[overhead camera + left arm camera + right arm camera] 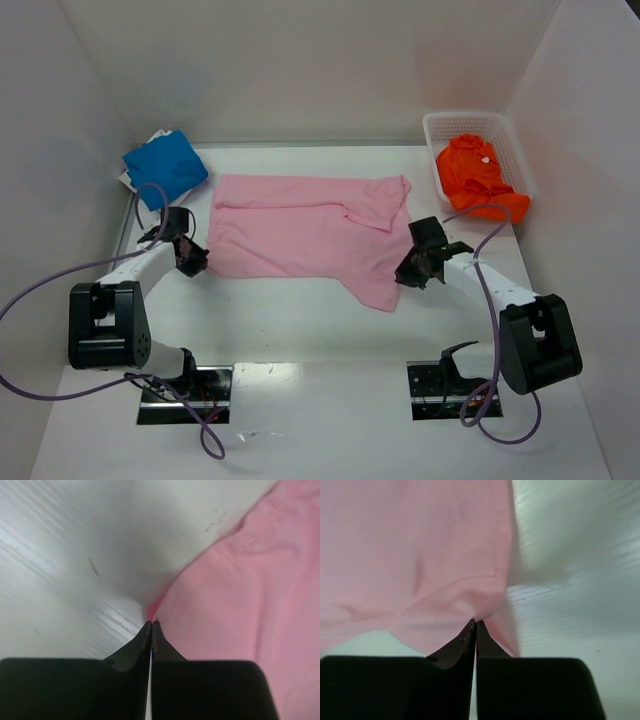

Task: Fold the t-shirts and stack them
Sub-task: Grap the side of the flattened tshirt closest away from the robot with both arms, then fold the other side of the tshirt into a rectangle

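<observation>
Left pincer (pixel 151 625) and right pincer (pixel 474 622) are both clenched on the pink t-shirt (pixel 290 235). The left's bite looks tiny, I think, so it could slip on the lift.

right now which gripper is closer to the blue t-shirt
Left. The left gripper, shut on one edge of the pink t-shirt, sits just on the near side of the blue t-shirt. The right gripper holds the opposite edge, closer to the white basket.
</observation>
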